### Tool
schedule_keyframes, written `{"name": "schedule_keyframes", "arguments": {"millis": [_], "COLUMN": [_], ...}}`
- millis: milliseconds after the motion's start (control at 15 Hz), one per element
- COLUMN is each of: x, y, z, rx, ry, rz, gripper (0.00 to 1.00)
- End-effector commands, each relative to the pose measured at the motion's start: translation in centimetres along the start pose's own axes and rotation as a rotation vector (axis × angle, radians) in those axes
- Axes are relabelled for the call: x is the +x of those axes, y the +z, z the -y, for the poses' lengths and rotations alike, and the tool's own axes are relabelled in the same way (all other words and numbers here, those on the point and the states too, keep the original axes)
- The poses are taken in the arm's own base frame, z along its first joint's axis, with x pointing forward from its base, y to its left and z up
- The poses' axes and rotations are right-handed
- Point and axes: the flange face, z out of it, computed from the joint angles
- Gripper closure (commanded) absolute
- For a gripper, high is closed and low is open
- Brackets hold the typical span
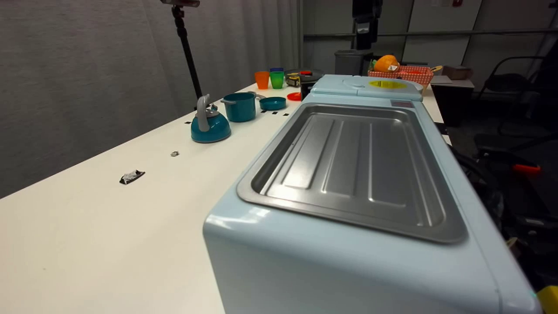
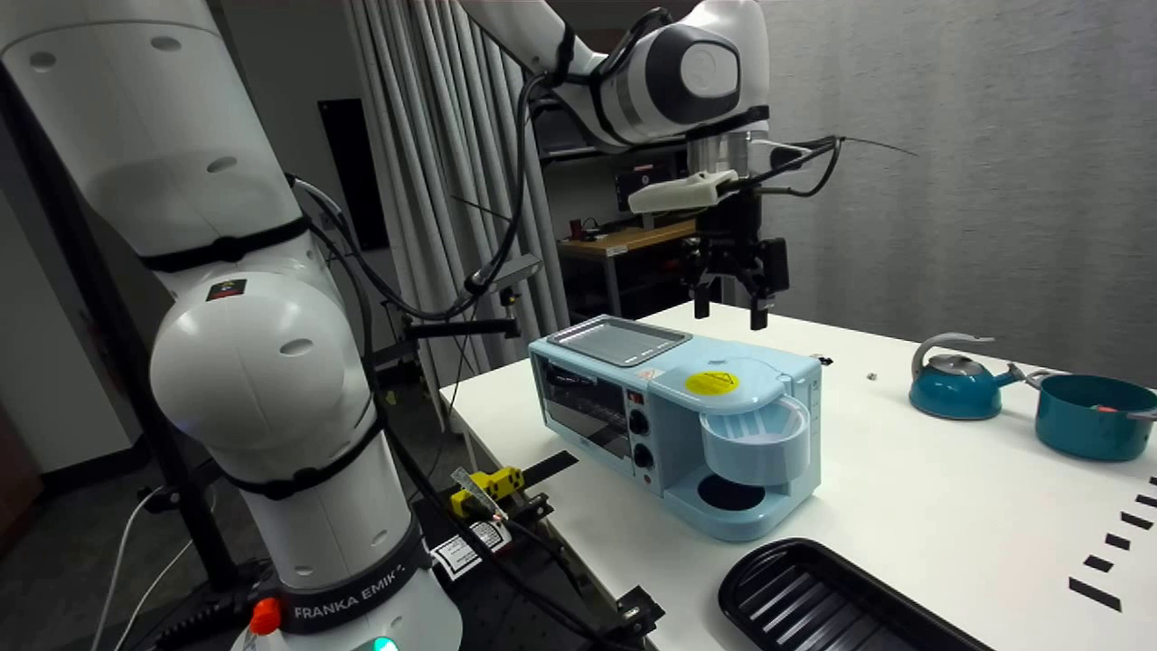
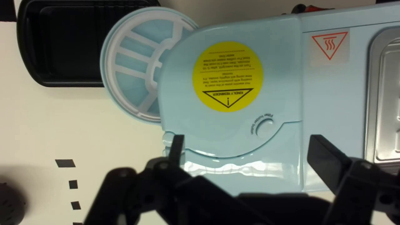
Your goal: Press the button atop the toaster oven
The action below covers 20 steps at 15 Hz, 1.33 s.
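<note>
Toaster oven stands on table; filter holder button is on its top; gripper hangs above, jaws wide apart, empty.

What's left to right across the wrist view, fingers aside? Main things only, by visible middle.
Black pan, round pale blue holder, yellow sticker, filter holder button, red triangle sticker, grey metal top panel.

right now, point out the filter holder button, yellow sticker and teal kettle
Filter holder button (image 3: pixel 265 128): wrist view, round top
Yellow sticker (image 3: pixel 227 76): wrist view, printed face
Teal kettle (image 2: pixel 954 397): in an exterior view, rounded body
</note>
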Motion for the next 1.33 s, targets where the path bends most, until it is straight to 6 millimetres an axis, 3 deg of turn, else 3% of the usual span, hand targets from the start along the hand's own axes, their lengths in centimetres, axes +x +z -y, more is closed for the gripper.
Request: {"name": "schedule_keyframes", "arguments": {"millis": [0,267,333,400,933,1067,1267], "x": [1.0,1.4,1.5,1.5,1.2,1.0,0.8], "y": [0.0,0.6,0.8,1.0,1.9,2.0,2.2], "z": [1.6,2.2,2.2,2.3,4.5,5.0,5.1], "rx": [-0.016,-0.019,-0.020,-0.017,-0.054,-0.072,-0.086], "ry": [0.066,0.145,0.166,0.189,0.287,0.293,0.312], "rz": [-0.037,-0.061,-0.066,-0.066,-0.085,-0.090,-0.091], "gripper": [0.00,0.00,0.09,0.26,0.88,1.00,1.00]}}
